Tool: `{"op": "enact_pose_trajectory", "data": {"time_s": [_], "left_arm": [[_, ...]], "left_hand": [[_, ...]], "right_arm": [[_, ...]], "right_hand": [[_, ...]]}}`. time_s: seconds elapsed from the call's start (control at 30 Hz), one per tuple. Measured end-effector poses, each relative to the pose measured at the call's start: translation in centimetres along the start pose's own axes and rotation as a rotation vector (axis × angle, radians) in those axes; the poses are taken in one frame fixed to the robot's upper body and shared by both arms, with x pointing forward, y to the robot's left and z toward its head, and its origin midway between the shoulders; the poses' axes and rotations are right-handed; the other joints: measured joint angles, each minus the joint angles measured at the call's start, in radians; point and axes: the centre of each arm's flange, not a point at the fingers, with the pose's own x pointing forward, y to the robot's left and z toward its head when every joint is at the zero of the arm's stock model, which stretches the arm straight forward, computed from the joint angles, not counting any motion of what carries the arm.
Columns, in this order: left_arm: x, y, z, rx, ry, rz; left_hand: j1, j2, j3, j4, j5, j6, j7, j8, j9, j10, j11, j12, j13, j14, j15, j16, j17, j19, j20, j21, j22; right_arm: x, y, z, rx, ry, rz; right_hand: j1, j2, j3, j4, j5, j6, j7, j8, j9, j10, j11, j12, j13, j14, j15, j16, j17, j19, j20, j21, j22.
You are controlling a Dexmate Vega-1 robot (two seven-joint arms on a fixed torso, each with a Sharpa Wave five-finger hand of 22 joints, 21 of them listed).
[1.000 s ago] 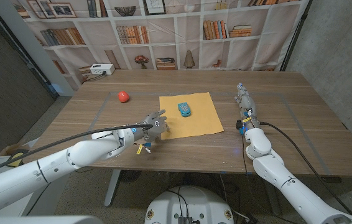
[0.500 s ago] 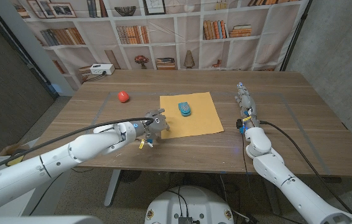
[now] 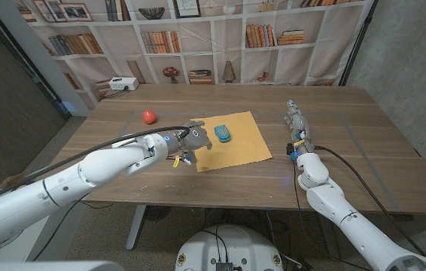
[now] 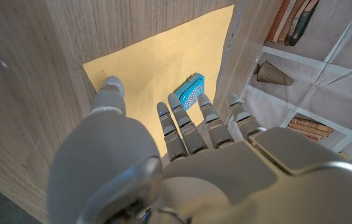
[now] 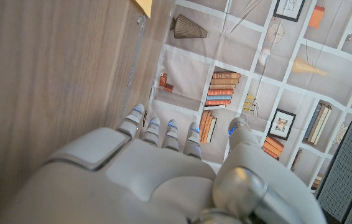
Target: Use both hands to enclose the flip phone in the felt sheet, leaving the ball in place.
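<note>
A yellow-orange felt sheet (image 3: 239, 143) lies spread out mid-table, with a teal flip phone (image 3: 223, 133) on its far left part. The red ball (image 3: 148, 117) sits on bare wood, well left of the sheet. My left hand (image 3: 193, 139) hovers over the sheet's left edge, just left of the phone, fingers spread and holding nothing. In the left wrist view its fingers (image 4: 182, 127) reach over the felt sheet (image 4: 157, 62) toward the phone (image 4: 189, 92). My right hand (image 3: 296, 119) is over the wood right of the sheet, fingers stretched out and holding nothing. The right wrist view shows that hand (image 5: 163, 168) and a sheet corner (image 5: 145, 5).
A white box (image 3: 123, 84) stands at the table's far left corner, before a bookshelf backdrop. Bare wood stretches right of my right hand and along the front edge (image 3: 220, 197).
My left hand has moved from the sheet's near left corner up and right, and now hovers over the left edge beside the phone. The right arm, phone and ball have not moved.
</note>
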Motion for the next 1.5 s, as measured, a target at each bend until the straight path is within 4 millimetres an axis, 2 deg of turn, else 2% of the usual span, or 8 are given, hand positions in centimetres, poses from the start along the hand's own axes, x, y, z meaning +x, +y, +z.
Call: {"op": "enact_pose_trajectory", "data": {"time_s": [0.2,0.57,1.27,1.4,1.5], "left_arm": [[0.7,0.2,-0.1,-0.020,-0.006,-0.009],[2.2,-0.4,1.1,-0.045,-0.066,-0.066],[3.2,-1.2,3.0,0.063,-0.075,-0.060],[3.4,-1.8,3.2,0.090,-0.070,-0.075],[3.6,-2.2,3.3,0.104,-0.071,-0.079]], "left_hand": [[-0.026,-0.013,-0.014,0.013,0.006,-0.005,0.005,-0.013,0.003,-0.008,-0.001,-0.006,0.005,-0.013,0.002,0.000,0.003,-0.006,0.006,-0.004,0.000],[-0.043,-0.020,-0.027,0.018,0.014,0.002,0.013,-0.015,0.003,-0.010,-0.001,-0.009,0.009,-0.012,0.002,0.000,0.003,-0.011,0.011,-0.006,0.000],[-0.043,-0.020,-0.033,0.010,0.027,0.011,0.010,-0.015,0.003,0.002,-0.005,-0.009,0.014,-0.023,0.002,0.000,0.000,-0.016,0.016,-0.006,0.000],[-0.033,-0.029,-0.028,0.005,0.034,0.031,0.008,-0.011,0.003,0.011,-0.005,-0.005,0.014,-0.021,0.003,0.001,0.000,-0.016,0.016,-0.006,0.000],[-0.011,-0.022,-0.020,-0.002,0.041,0.051,0.010,-0.005,0.002,0.039,-0.006,0.005,0.019,-0.003,0.000,0.011,0.000,-0.008,0.008,-0.006,0.000]], "right_arm": [[0.0,-0.4,-0.2,0.005,0.004,-0.006],[-0.2,-1.3,-0.5,0.009,0.007,-0.021],[-0.4,-2.2,-1.1,0.015,0.010,-0.035],[-0.2,-2.3,-1.1,0.015,0.009,-0.037],[-0.2,-2.3,-1.2,0.015,0.009,-0.039]], "right_hand": [[0.000,0.000,0.000,0.000,0.000,0.000,0.000,0.000,0.000,0.000,0.000,0.000,0.000,0.000,0.000,0.000,0.000,0.000,0.000,0.000,0.000],[0.000,0.000,0.000,0.000,0.000,0.000,0.000,0.000,0.000,0.000,0.000,0.000,0.000,0.000,0.000,0.000,0.000,0.000,0.000,0.000,0.000],[0.000,0.000,0.000,0.000,0.000,0.000,0.000,0.000,0.000,0.000,0.000,0.000,0.000,0.000,0.000,0.000,0.000,0.000,0.000,0.000,0.000],[0.000,0.000,0.000,0.000,0.000,0.000,0.000,0.000,0.000,0.000,0.000,0.000,0.000,0.000,0.000,0.000,0.000,0.000,0.000,0.000,0.000],[0.000,0.000,0.000,0.000,0.000,0.000,0.000,0.000,0.000,0.000,0.000,0.000,0.000,0.000,0.000,0.000,0.000,0.000,0.000,0.000,0.000]]}}
